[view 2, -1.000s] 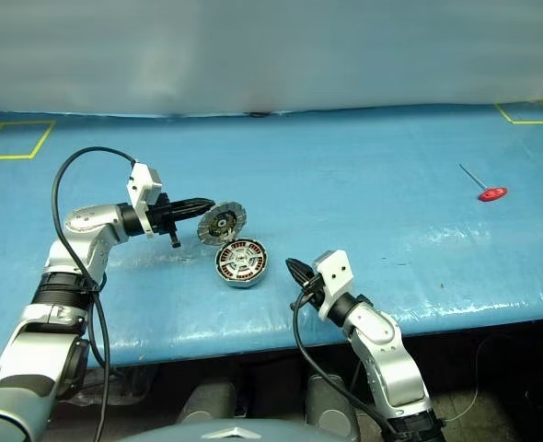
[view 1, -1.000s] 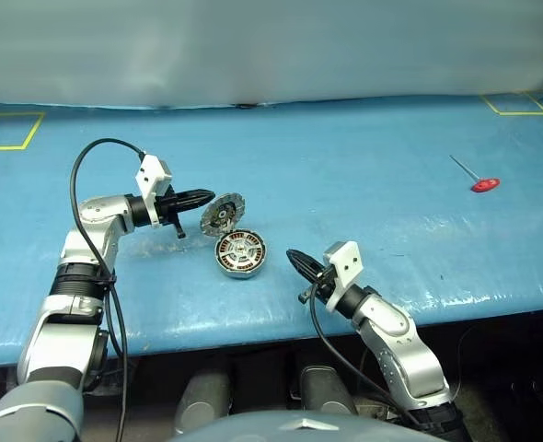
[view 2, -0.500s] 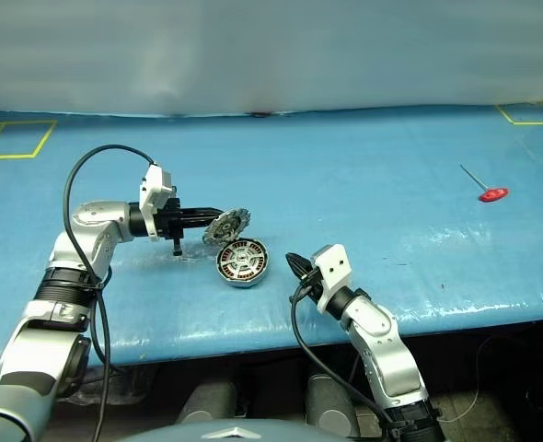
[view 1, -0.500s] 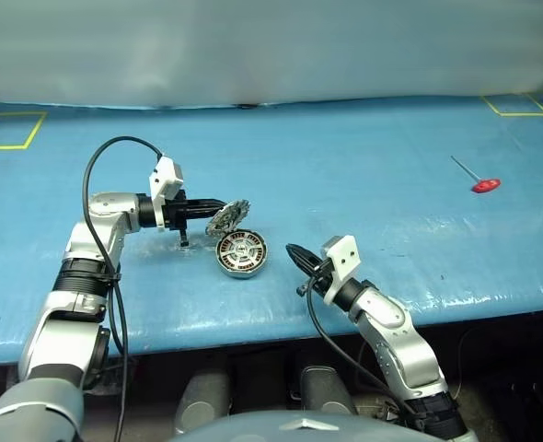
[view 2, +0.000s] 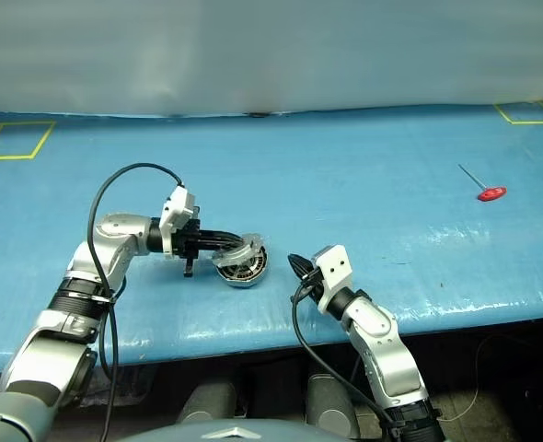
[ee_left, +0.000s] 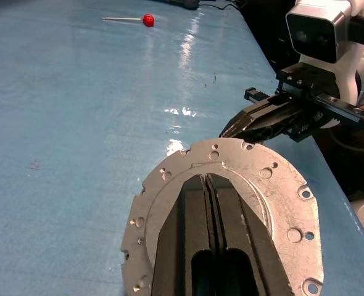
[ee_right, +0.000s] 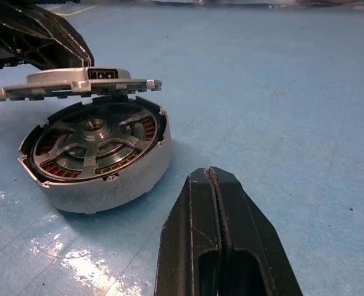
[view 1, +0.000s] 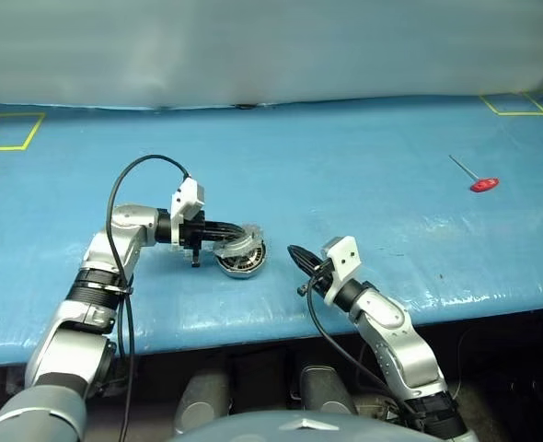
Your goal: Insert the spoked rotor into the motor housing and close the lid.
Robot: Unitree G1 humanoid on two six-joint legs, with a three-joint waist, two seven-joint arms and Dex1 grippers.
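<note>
Right wrist view: the left gripper (ee_right: 77, 58), fingers pressed together, lies on the round grey metal lid (ee_right: 77, 83), half-lowered over the copper-wound grey motor housing (ee_right: 99, 157) with the silver-spoked rotor (ee_right: 92, 139) seated inside; the right gripper (ee_right: 216, 179), pressed together, empty, sits at the housing's four o'clock.

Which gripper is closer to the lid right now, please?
Left. The left gripper, shut, presses on the lid hanging half-closed above the housing. The right gripper, also shut, sits off to the housing's side, apart from it.

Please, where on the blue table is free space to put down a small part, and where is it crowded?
Free: the wide blue table between the motor housing and the red-handled tool, and the far strip by the yellow squares. Crowded: around the housing, where the left hand presses the lid and the right hand waits.
</note>
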